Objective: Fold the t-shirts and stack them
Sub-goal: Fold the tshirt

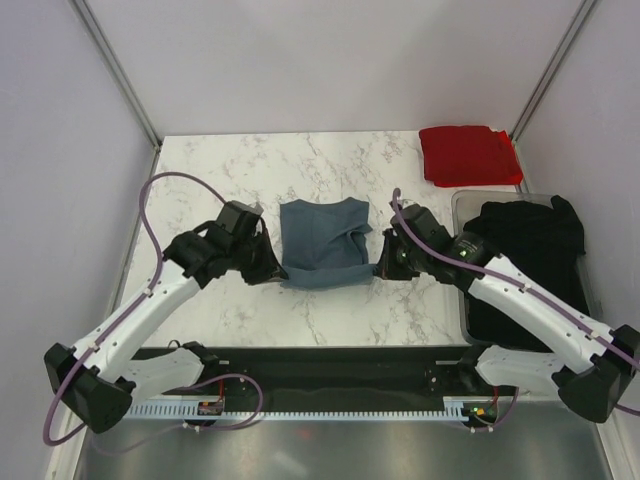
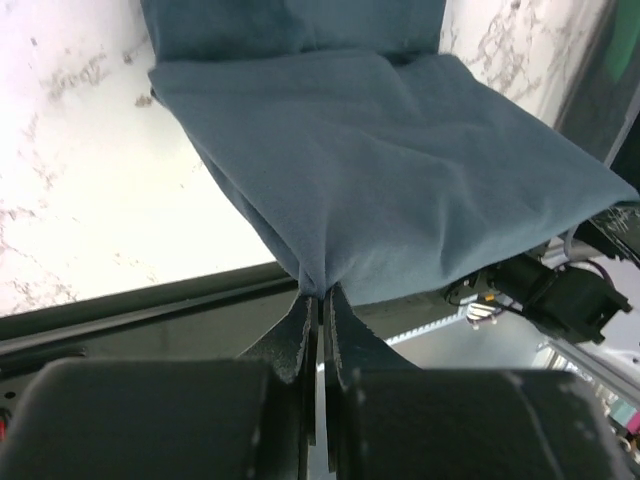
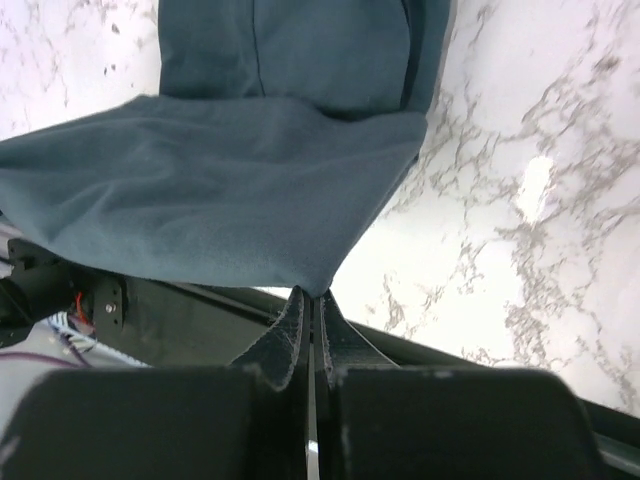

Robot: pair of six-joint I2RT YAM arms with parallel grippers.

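— Top external view: report arm pose.

— Both of my arms reach forward from their bases at the near edge and angle inward across the white marble-pattern table (image 1: 220, 170). My left gripper (image 1: 272, 268) sits at the near-left corner of the slate blue-grey cotton t-shirt (image 1: 322, 245). My right gripper (image 1: 385, 265) sits at the near-right corner. The two wrists face each other across the cloth. A purple cable (image 1: 150, 210) loops above my left forearm.

— Left wrist view: state of the tool.

— My left gripper (image 2: 318, 298) has its fingers pressed together, with only a thin seam between them. A pinch of the blue-grey t-shirt (image 2: 400, 170) is clamped at the tips. The fabric fans out from that pinch toward the table.

— Right wrist view: same check.

— My right gripper (image 3: 312, 298) is likewise narrowed onto a corner of the same t-shirt (image 3: 200, 200). The cloth gathers to a point at the fingertips, and a second layer lies flat on the marble beyond.

— Location of the remaining garments?

— The bright red folded t-shirt (image 1: 468, 155) lies at the far-right corner of the table. The black crumpled t-shirt (image 1: 525, 250) fills the grey tray (image 1: 458, 205) along the right side, just beside my right arm.

— Markings?

— Any print on the cloth or on my hardware is too small to read.
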